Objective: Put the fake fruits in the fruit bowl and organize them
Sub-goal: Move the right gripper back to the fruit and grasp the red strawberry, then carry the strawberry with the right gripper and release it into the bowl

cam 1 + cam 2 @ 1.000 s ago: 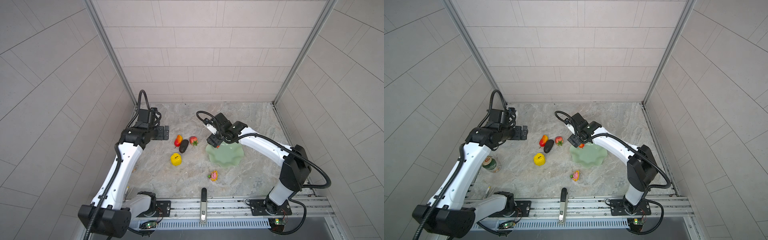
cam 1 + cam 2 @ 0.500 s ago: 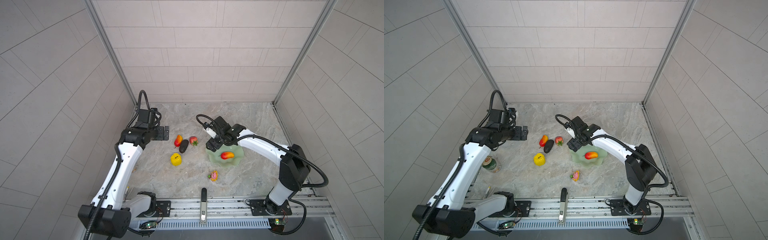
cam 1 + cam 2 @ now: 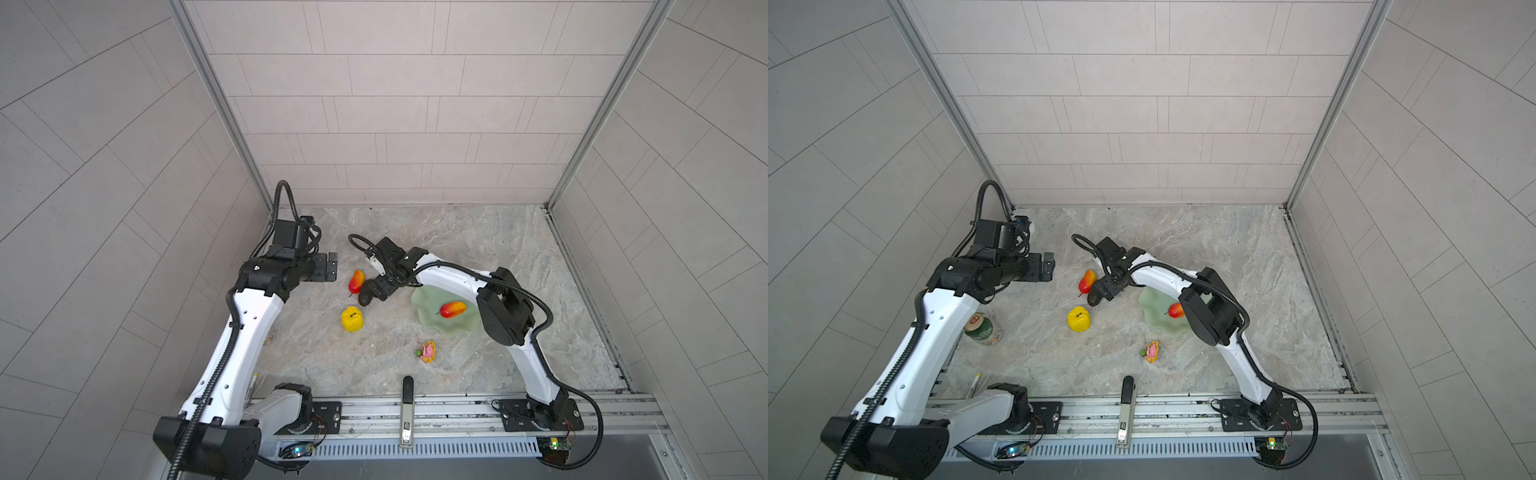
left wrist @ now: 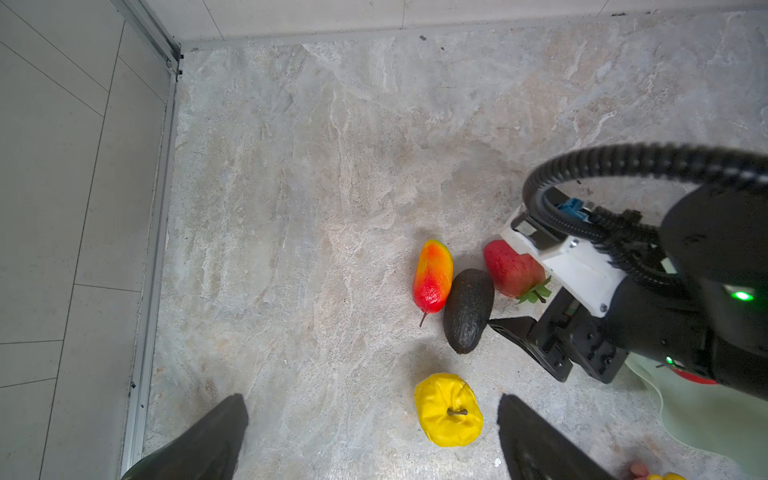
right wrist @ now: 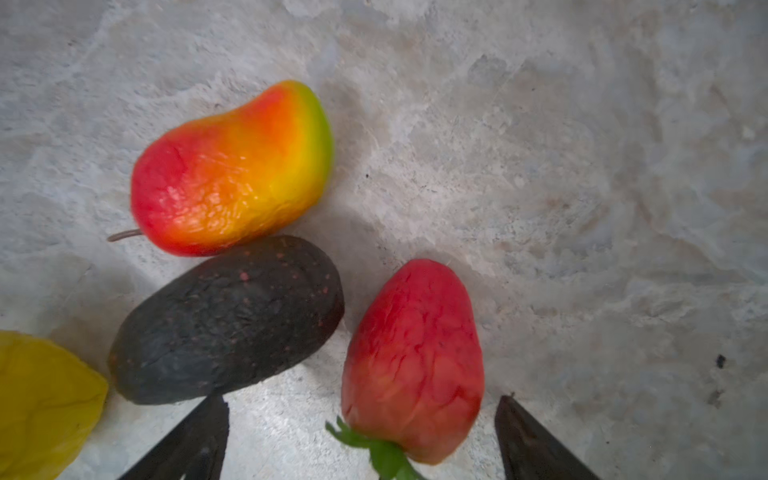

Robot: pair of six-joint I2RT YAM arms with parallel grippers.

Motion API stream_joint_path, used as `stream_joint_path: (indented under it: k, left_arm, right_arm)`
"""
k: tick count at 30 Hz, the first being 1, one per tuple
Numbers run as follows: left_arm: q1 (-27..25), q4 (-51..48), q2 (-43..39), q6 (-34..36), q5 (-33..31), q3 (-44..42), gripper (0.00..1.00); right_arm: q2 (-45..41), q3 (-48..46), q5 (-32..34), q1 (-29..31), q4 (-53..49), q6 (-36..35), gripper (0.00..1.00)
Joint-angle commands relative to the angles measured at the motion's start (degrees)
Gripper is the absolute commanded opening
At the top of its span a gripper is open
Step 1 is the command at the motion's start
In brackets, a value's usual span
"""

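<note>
Strawberry (image 5: 413, 361): lies on the marble (image 5: 582, 166) outside the fruit bowl (image 3: 424, 318), straddled by the spread right gripper (image 5: 360, 401), crowded by the dark oval (image 5: 226, 320), itself touching a mango (image 5: 232, 170); left gripper (image 4: 372, 405) likewise spread.

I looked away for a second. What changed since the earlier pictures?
The right hand let go of a mango, now lying in the fruit bowl, and moved left off the bowl to straddle the strawberry, open. The left hand, the other fruits and the bowl stayed put.

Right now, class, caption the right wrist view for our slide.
Open right gripper frames the strawberry, beside the dark oval fruit and a mango.
</note>
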Motion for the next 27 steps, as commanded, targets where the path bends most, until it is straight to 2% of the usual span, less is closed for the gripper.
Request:
stream_joint_path:
  k: [1,7,14,17,22,27]
  left_arm:
    - [0.1,-0.5,-0.9,0.6,-0.7,-0.8,1.00]
    - [0.2,-0.4,-1.1,0.7,-0.6,-0.7,1.00]
    - [0.2,-0.5,-1.4,0.7,-0.3,-0.8,1.00]
    - [0.1,-0.4,-1.5,0.8,-0.3,-0.7,1.00]
    - [0.1,-0.5,-2.0,0.8,-0.4,-0.8,1.00]
    - [0.1,-0.4,-2.0,0.9,-0.4,-0.8,1.00]
  right_arm:
    - [1.2,3.3,4.0,-0.3,-2.8,2.0,0.86]
    - [4.1,4.3,3.6,-0.9,-2.8,3.6,0.74]
    - [5.8,4.6,2.3,-1.4,-3.0,4.4,0.70]
    - [6.1,4.6,1.5,-1.6,-2.4,4.8,0.60]
    - [4.1,4.5,1.7,-1.6,-3.3,4.4,0.29]
    - [-4.8,0.2,3.2,-1.6,-4.1,1.9,0.23]
